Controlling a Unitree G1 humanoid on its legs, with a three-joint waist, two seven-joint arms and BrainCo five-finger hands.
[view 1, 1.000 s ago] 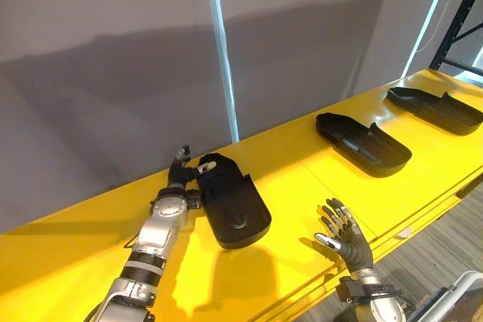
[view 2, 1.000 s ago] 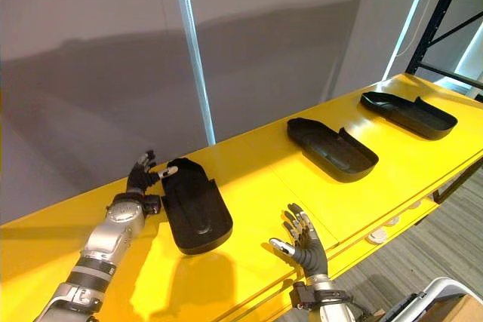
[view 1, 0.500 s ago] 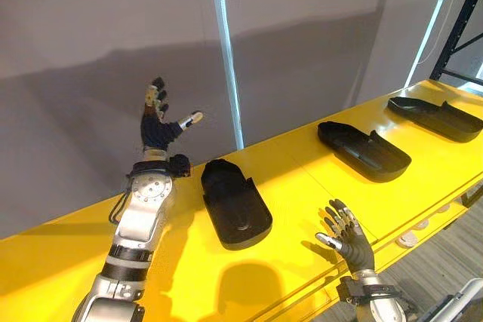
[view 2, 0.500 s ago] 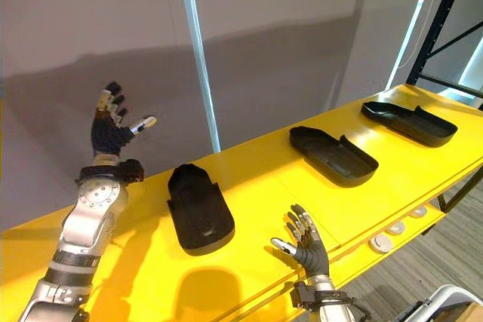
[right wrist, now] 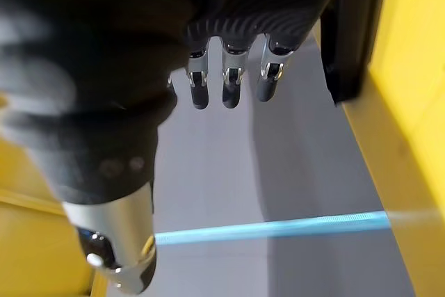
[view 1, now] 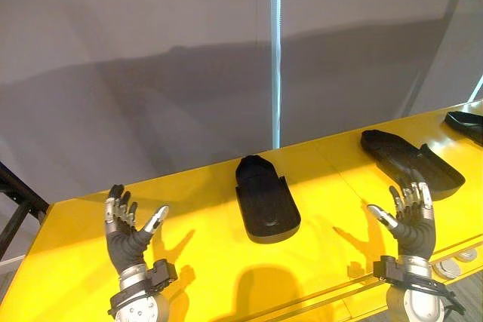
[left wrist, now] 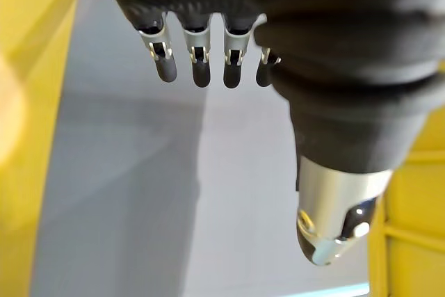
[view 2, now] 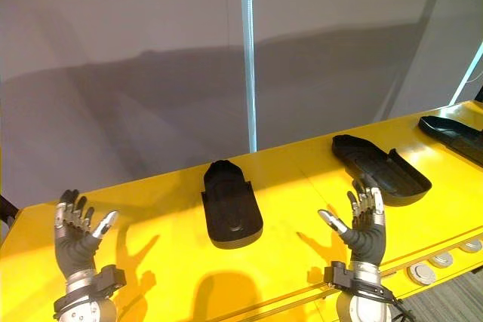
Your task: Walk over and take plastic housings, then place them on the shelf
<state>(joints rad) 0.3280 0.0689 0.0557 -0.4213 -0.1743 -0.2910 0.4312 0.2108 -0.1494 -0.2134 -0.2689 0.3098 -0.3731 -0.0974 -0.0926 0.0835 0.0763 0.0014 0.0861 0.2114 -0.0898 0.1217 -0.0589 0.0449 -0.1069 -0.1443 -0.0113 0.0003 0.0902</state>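
Right hand (right wrist: 132,39): fingers (right wrist: 230,85) straight, side by side; thumb (right wrist: 115,241) extended, apart. Past them, grey wall (right wrist: 292,165) crossed by a light-blue strip (right wrist: 278,228). Yellow shelf (right wrist: 417,102) alongside.

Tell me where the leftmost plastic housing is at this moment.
In the left eye view the housing lies on the yellow shelf near the middle, between the left hand and the right hand, touching neither.

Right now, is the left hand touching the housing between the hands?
Apart. The left eye view shows bare yellow shelf between the open left hand and the housing.
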